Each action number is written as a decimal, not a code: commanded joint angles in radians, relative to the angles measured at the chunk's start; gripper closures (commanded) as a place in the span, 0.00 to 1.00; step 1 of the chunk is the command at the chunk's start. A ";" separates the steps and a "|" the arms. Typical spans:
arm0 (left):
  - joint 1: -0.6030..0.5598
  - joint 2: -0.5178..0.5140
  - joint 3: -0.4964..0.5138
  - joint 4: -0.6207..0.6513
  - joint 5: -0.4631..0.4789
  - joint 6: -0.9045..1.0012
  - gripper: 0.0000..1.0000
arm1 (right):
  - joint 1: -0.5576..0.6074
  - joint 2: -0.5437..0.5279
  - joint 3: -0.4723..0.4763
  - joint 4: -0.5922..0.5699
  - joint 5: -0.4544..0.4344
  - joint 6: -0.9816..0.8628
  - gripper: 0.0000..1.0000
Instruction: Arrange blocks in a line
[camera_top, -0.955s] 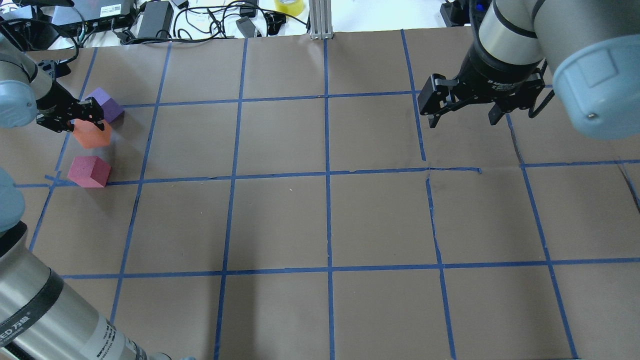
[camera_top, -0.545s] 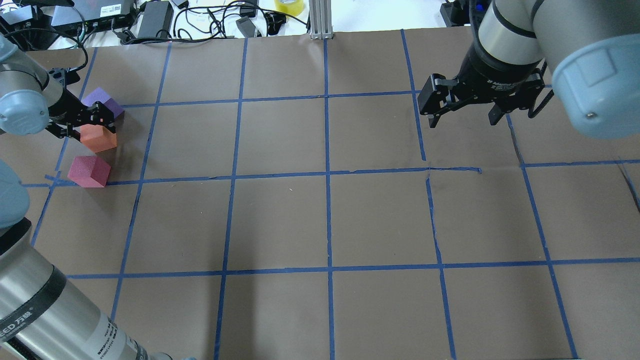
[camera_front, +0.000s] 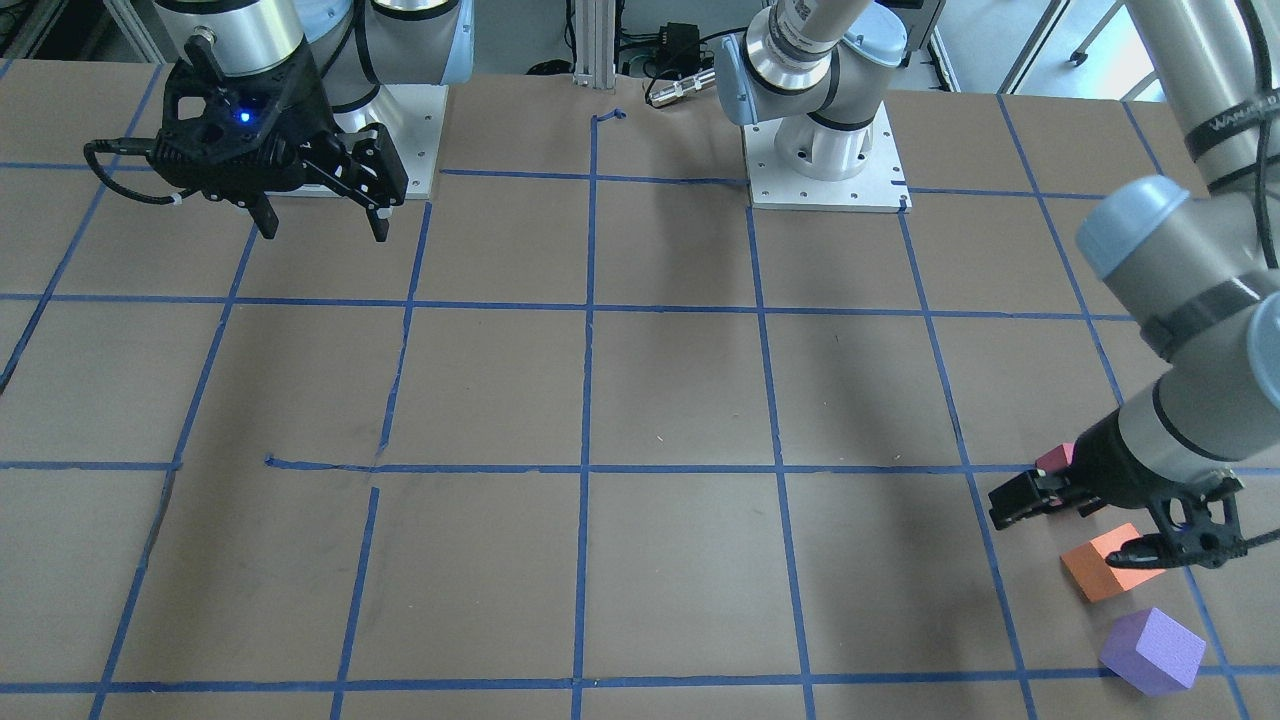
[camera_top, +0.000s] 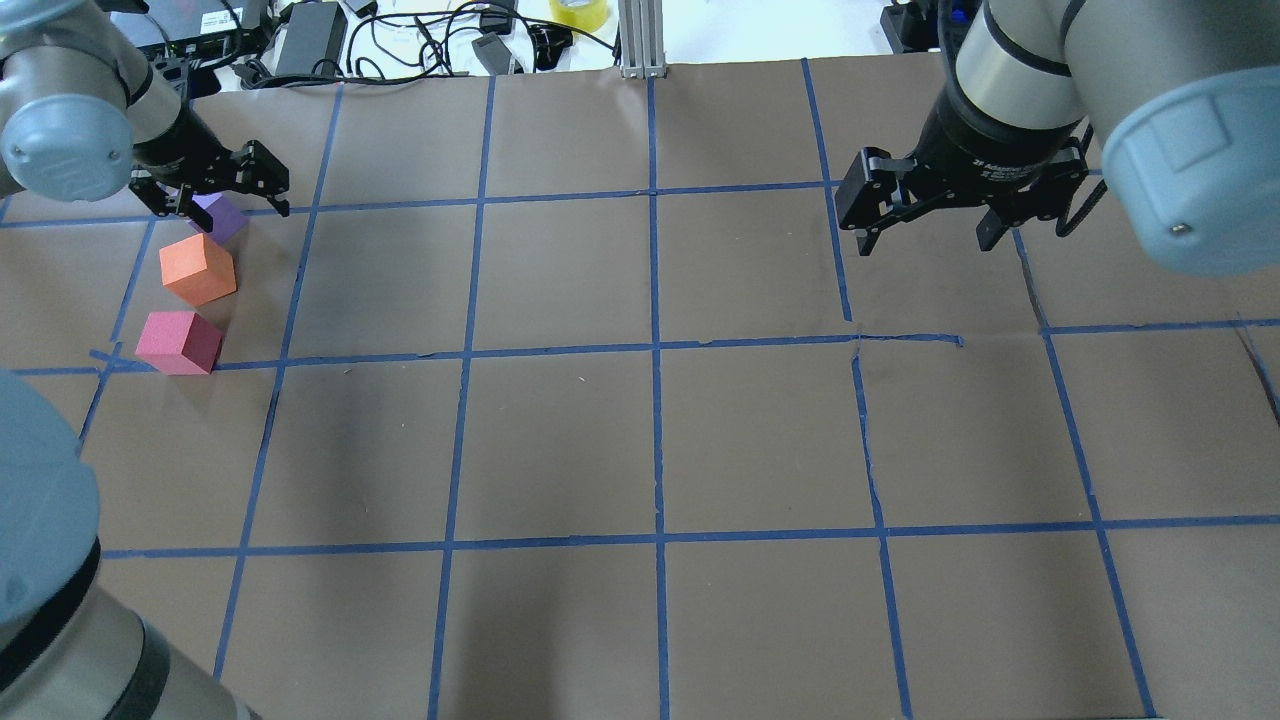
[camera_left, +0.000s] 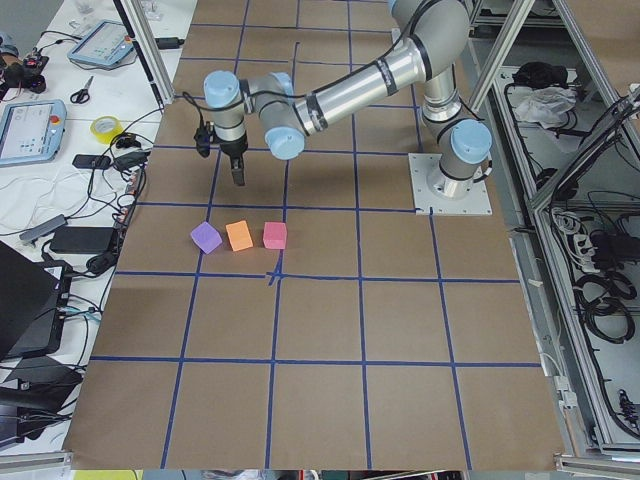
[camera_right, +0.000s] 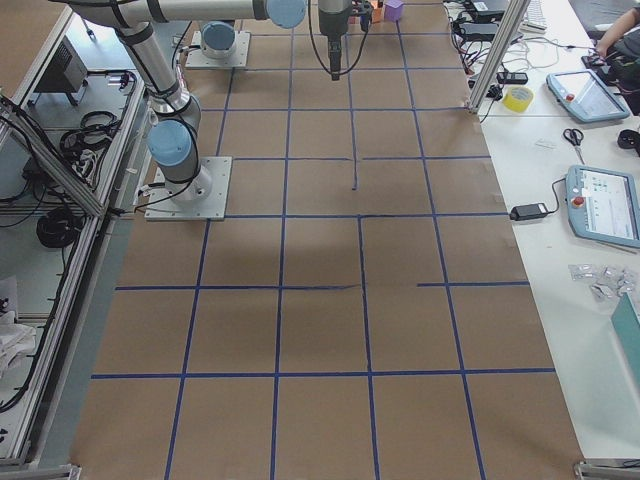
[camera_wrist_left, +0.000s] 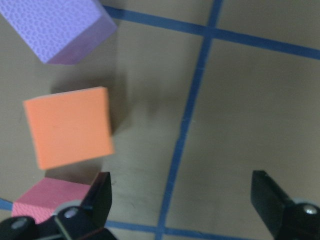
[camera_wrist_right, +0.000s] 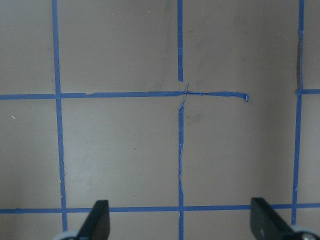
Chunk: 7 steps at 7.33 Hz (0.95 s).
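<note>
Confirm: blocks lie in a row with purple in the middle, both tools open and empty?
Not quite. The orange block is in the middle, between the purple block and the pink block; the exterior left view shows it. The rest holds: a row, with the left tool and right tool open and empty.

One purple block (camera_top: 228, 218), one orange block (camera_top: 198, 269), one reddish-pink block (camera_top: 178, 342); brown table (camera_top: 560, 440) (blue tape (camera_top: 657, 440) grid).

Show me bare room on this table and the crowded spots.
Bare: middle and right squares of the brown taped table. Crowded: its left end, where the purple foam cube, orange foam cube and reddish-pink foam cube sit by the open left gripper.
</note>
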 joint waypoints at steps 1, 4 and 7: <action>-0.054 0.114 -0.001 -0.118 -0.001 -0.035 0.00 | 0.000 0.002 0.000 -0.001 0.000 0.001 0.00; -0.314 0.197 -0.001 -0.175 0.034 -0.245 0.00 | 0.000 0.002 0.000 -0.001 0.000 0.002 0.00; -0.379 0.292 -0.006 -0.255 0.036 -0.242 0.00 | 0.000 0.002 0.000 0.000 0.000 0.001 0.00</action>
